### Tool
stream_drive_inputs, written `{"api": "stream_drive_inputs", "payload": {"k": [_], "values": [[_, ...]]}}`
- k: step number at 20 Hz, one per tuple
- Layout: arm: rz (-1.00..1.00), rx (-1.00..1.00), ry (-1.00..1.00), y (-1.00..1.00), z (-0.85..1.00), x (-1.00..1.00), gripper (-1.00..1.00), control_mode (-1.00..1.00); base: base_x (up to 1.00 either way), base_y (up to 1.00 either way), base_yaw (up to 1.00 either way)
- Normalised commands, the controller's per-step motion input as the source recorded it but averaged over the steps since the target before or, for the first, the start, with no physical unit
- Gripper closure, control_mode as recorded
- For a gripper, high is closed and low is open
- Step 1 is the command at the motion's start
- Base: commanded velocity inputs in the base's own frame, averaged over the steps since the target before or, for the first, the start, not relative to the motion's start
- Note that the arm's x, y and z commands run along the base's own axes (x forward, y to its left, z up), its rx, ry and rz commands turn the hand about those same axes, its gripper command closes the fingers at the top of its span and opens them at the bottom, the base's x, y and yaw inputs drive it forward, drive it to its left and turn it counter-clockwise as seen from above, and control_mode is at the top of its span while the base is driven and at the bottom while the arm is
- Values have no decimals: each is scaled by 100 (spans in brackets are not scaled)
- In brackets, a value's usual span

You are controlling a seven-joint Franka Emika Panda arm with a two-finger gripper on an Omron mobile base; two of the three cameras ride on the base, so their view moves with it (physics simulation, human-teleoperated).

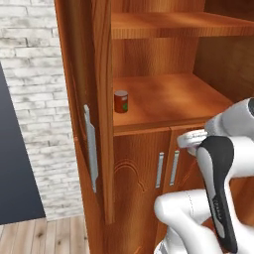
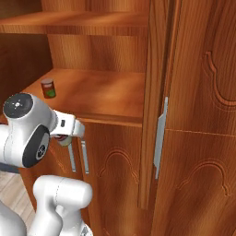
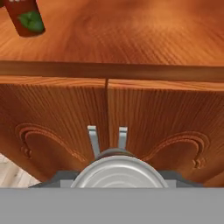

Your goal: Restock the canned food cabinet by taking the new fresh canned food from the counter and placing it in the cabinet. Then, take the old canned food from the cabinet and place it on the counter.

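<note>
The canned food cabinet [image 1: 168, 99] stands with its upper doors swung open, and its plank shelf [image 2: 101, 92] is bare wood. The old canned food [image 1: 121, 101], a short red can with a green patch, stands upright at the shelf's front left [image 2: 48, 88], and it sits at the top left of the hand view [image 3: 26, 19]. My gripper [image 2: 64, 137] hovers in front of the shut lower doors, just below the shelf's front edge and right of the old can. It is shut on a new can whose grey metal top [image 3: 119, 173] lies between the fingers. In the left base view my arm hides most of the gripper [image 1: 191, 140].
The open left door [image 1: 94, 99] with its silver handle [image 1: 91, 149] juts toward me. The open right door [image 2: 159, 92] stands edge-on. Paired lower door handles [image 3: 92, 140] are straight ahead of the hand. A white brick wall [image 1: 30, 74] and wood floor [image 1: 44, 233] lie left.
</note>
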Motion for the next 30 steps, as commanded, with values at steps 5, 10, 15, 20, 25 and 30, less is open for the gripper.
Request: {"api": "stream_drive_inputs", "payload": {"k": [5, 10, 15, 20, 25, 30], "values": [[3, 0, -18, 18, 67, 77, 100, -100, 0, 0, 0], [0, -1, 12, 6, 23, 100, 100, -100, 0, 0, 0], [0, -7, 22, 0, -2, 93, 100, -100, 0, 0, 0], [-1, -3, 6, 0, -20, 98, 100, -100, 0, 0, 0], [0, -2, 6, -3, -47, 85, 100, -100, 0, 0, 0], [-2, 0, 9, -5, -67, 67, 100, -100, 0, 0, 0]]}}
